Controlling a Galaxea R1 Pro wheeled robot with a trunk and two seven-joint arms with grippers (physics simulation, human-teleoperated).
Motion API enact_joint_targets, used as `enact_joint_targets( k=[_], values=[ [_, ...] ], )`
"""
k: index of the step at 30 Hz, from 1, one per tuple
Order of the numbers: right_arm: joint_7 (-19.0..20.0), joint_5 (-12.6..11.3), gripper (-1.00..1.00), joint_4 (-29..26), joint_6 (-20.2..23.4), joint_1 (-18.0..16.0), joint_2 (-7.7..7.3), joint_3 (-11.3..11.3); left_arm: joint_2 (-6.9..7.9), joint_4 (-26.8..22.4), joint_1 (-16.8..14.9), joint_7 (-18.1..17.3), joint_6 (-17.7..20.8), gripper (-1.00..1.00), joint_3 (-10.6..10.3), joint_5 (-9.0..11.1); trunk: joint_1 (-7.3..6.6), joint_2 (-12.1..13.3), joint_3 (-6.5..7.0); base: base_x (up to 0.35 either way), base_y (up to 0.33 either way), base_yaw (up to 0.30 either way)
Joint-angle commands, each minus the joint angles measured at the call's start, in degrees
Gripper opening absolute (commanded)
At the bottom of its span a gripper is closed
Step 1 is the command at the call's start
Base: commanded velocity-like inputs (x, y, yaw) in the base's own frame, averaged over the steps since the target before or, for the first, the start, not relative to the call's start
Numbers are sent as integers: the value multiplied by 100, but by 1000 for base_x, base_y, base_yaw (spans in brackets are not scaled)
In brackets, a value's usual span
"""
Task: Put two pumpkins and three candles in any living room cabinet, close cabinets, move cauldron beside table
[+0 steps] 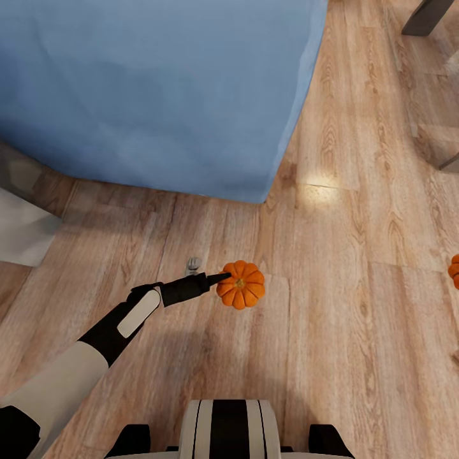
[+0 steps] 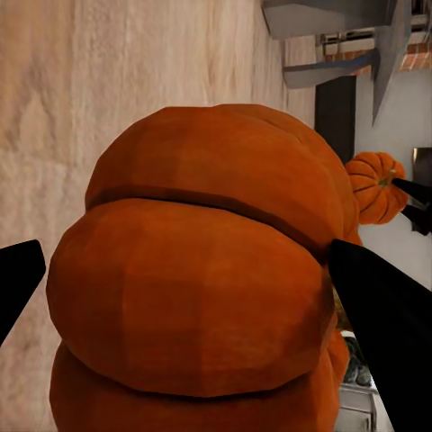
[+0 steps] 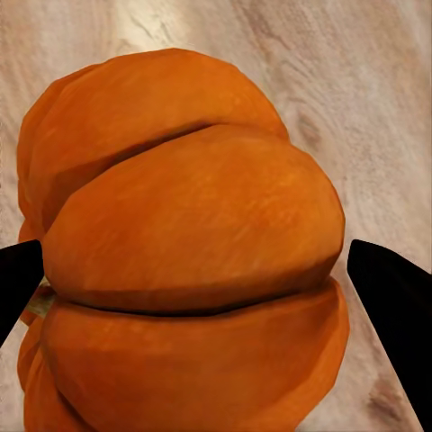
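Wood floor (image 1: 331, 319): left tool (image 1: 220, 278) reaches pumpkin (image 1: 241, 284), seemingly touching.

Bright, even light; soft glare patch on the floor (image 1: 319, 191).

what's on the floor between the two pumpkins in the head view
Nothing: bare wood floor runs from the pumpkin by the left gripper to the second pumpkin.

Home living room: wood plank floor (image 1: 331, 306), blue upholstered sofa (image 1: 159, 89)
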Motion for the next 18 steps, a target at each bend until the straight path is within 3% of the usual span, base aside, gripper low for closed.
enact_joint_targets(
  k=[1, 4, 13, 18],
  values=[
    [0, -7, -100, 1, 0, -1, 2, 0, -1, 0, 1, -1, 1, -100, 0, 4, 0, 0, 0, 0, 0, 0],
    [0, -16, -100, 3, 0, 4, 4, 6, -2, 6, 1, -6, 3, -100, -1, 4, 0, 0, 0, 0, 0, 0],
    [11, -25, -100, 4, 0, 6, 6, 9, -45, 0, 1, -18, 25, -100, -4, 9, -23, 12, 199, 0, 0, 0],
    [9, -18, -100, 4, 0, 6, 5, 4, -176, -3, 1, -11, 83, -100, -38, 5, -36, 19, 310, 0, 0, 0]
  ],
)
